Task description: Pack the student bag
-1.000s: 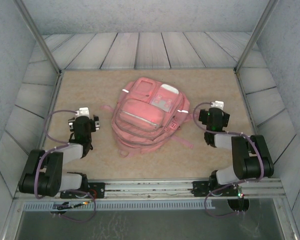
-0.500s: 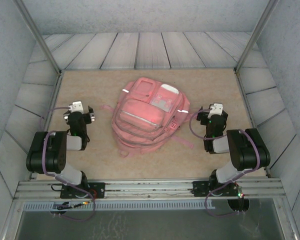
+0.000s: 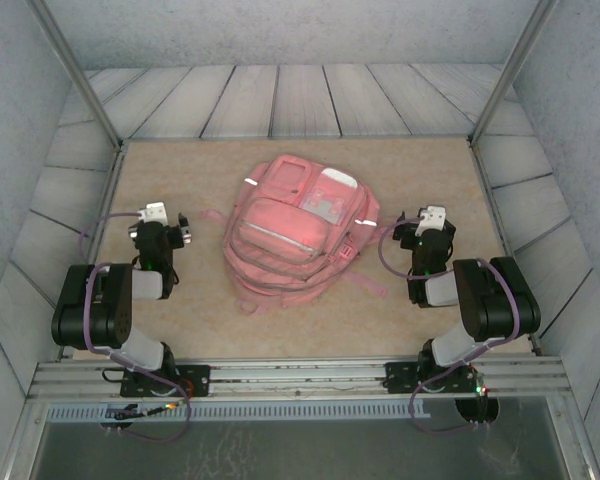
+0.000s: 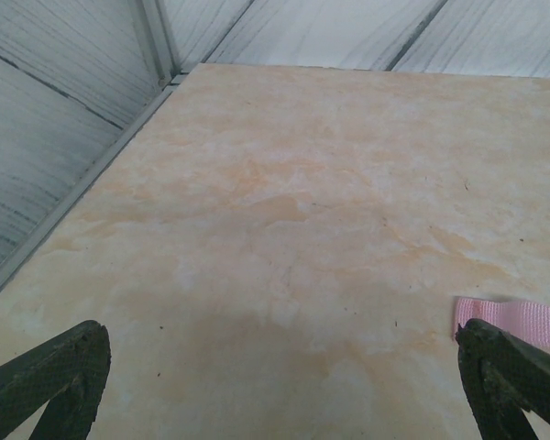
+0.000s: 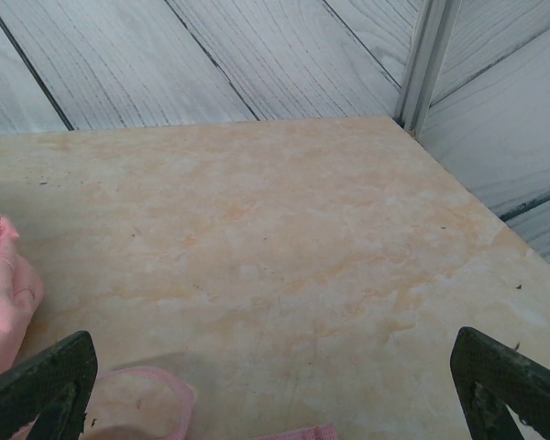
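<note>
Top external view, left to right. Left gripper (image 3: 160,222) sits low over the beige mottled tabletop (image 3: 180,170), to the left of the pink fabric backpack (image 3: 295,225) and apart from it. Jaws are spread wide with nothing between them.

Left wrist view: left gripper (image 4: 280,359) frames bare tabletop (image 4: 284,211). The end of a flat pink webbing strap (image 4: 518,321) lies just beside the right fingertip; contact cannot be told.

Backpack lies flat at table centre, front pockets up, between the two arms.

Right gripper (image 3: 427,228) is near the backpack's right edge. Jaws are fully apart and hold nothing.

Right wrist view: right gripper (image 5: 275,359) is over bare tabletop (image 5: 302,238). Backpack fabric (image 5: 0,302) is at the left edge, and a pink strap loop (image 5: 160,383) lies by the left fingertip.
</note>
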Robot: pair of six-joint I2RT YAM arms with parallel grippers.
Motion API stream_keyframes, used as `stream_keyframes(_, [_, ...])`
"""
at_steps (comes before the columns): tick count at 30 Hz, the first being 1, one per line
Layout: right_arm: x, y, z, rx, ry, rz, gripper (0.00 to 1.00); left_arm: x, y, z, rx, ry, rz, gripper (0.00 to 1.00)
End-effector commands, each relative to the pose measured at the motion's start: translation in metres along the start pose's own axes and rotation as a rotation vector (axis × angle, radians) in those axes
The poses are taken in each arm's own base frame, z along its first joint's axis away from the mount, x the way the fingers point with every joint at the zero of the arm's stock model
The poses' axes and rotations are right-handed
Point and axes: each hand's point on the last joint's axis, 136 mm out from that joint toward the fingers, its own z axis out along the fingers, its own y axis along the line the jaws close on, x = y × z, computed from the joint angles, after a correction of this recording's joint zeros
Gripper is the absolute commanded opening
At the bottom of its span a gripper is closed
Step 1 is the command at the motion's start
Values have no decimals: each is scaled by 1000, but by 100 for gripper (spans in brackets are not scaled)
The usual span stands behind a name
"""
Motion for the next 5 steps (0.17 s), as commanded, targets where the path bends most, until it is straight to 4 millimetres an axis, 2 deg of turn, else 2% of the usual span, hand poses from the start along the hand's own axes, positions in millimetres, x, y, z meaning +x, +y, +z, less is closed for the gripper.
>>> stream_keyframes(1, [-7,1,1,-11,-27,6,100,-13,1,2,-7,-29,-14,100])
stream_keyframes(5, [-7,1,1,-11,-28,6,100,-13,0,1,-3,-32,-10,100])
